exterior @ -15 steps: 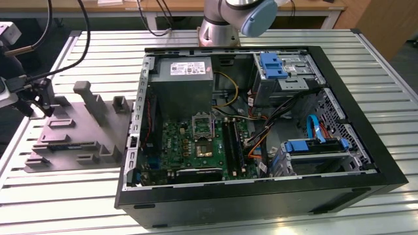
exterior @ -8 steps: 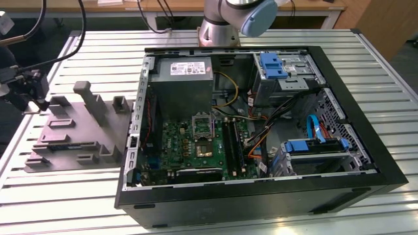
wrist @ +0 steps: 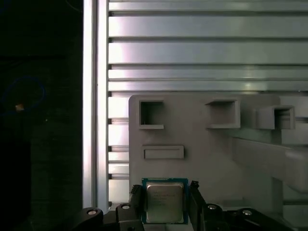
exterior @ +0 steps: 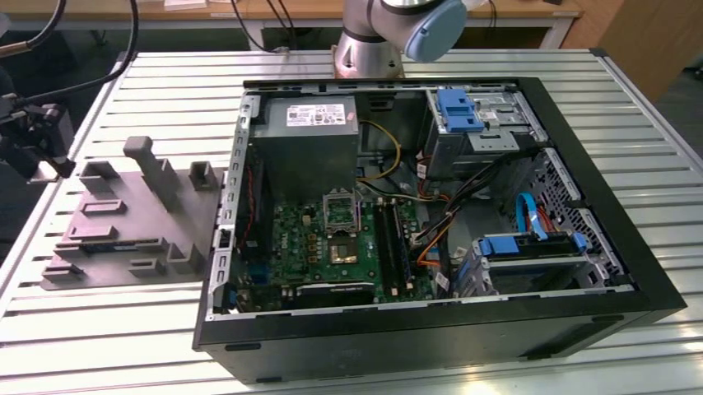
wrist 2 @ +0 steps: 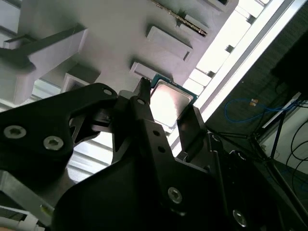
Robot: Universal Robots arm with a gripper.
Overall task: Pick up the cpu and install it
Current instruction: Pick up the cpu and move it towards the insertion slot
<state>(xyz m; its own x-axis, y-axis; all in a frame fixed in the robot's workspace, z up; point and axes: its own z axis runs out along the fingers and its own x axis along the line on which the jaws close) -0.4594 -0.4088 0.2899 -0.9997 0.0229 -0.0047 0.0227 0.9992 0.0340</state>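
Snugly, claw [wrist: 165, 188] grips cpu [wrist: 164, 204] by opp. edges near tray [wrist: 216, 149] rim.

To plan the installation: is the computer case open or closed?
Open. In the exterior view the computer case lies with its side uncovered; the motherboard inside shows.

Small square cpu [wrist: 164, 202], pale silvery metal top, green border, face up, at the edge of the grey tray [wrist: 207, 144]

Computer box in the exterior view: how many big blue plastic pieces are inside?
2. One blue piece sits at the case's far end; the other is nearer, at the exterior view's right. More may be hidden.
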